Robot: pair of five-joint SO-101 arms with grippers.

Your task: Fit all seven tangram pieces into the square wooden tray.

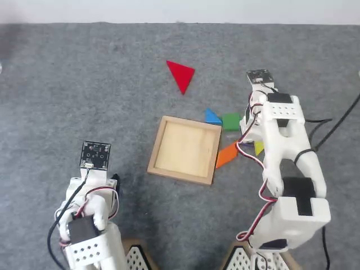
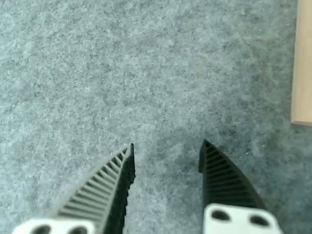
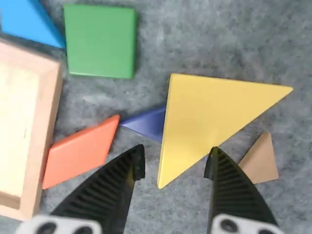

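Note:
The square wooden tray (image 1: 185,149) lies empty mid-table. A red triangle (image 1: 181,74) sits apart, farther back. Beside the tray's right side lie a light blue triangle (image 3: 29,22), a green square (image 3: 100,40) and an orange parallelogram (image 3: 78,151). A large yellow triangle (image 3: 209,114) rests partly over a dark blue triangle (image 3: 146,123), with a small tan triangle (image 3: 261,158) beyond it. My right gripper (image 3: 176,150) is open, its fingers astride the yellow triangle's pointed corner. My left gripper (image 2: 167,145) is open over bare carpet, left of the tray's edge (image 2: 303,63).
Grey carpet covers the table. The right arm (image 1: 284,152) hangs over the pieces right of the tray and hides some of them from above. The left arm (image 1: 90,214) stands at the front left.

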